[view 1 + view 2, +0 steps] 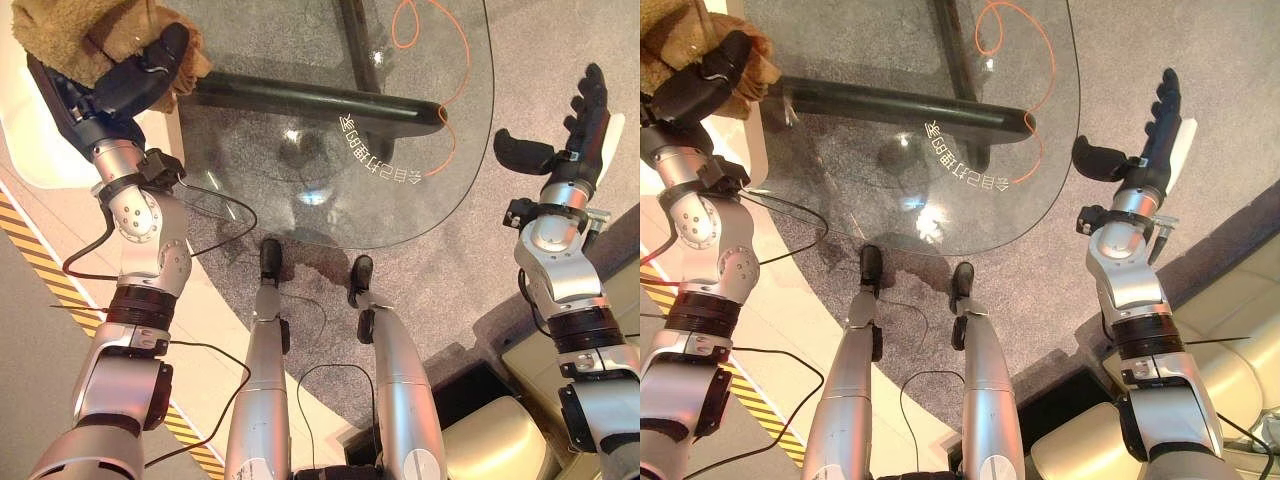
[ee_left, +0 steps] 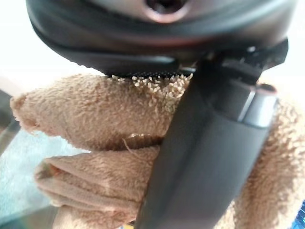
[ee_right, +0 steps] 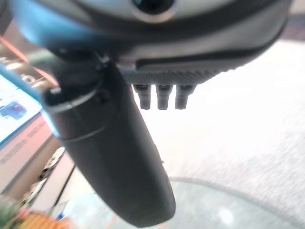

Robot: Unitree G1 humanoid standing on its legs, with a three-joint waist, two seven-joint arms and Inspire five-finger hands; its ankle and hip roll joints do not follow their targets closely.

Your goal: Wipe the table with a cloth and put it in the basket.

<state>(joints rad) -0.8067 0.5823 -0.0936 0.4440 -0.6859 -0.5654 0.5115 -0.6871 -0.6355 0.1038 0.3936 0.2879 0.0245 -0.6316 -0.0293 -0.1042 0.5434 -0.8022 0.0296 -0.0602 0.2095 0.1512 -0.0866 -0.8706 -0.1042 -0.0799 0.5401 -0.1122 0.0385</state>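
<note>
Beside the rounded glass table (image 1: 420,190), the left hand (image 1: 135,80) clutches a fuzzy tan cloth (image 1: 70,35).

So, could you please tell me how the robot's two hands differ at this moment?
The left hand is curled round a tan cloth; the right hand holds nothing, fingers straight. The left hand is at the glass table's left edge; the right hand hangs beyond its right edge, over carpet. Both are dark.
</note>
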